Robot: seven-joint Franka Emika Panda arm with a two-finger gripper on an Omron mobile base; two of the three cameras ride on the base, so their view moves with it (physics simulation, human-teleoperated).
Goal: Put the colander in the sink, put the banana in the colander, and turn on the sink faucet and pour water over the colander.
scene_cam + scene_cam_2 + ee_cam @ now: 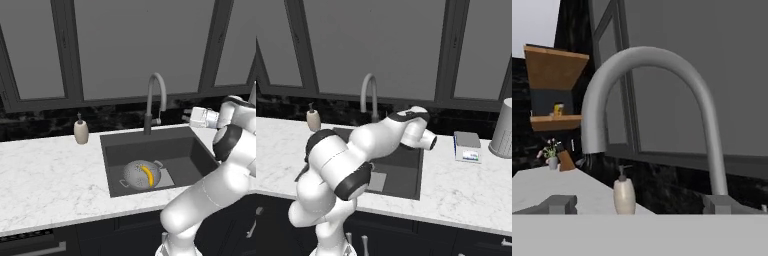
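The silver colander [135,175] sits in the dark sink [150,144], with the yellow banana [147,176] lying inside it. Behind the basin rises the grey gooseneck sink faucet [155,97], also seen in the right base view [369,92]. My gripper [186,116] hovers level with the faucet's lower stem, just to its right, pointing at it. In the hand view the faucet arch [649,60] looms close, and my gripper [641,204] is open, its fingertips [562,203] wide apart with nothing between them. My arm hides most of the basin in the right base view.
A beige soap dispenser [81,131] stands on the white marble counter [45,175] left of the sink. On the right side of the counter are a small grey scale [467,146] and a grey canister [502,129]. Dark windows run behind the counter.
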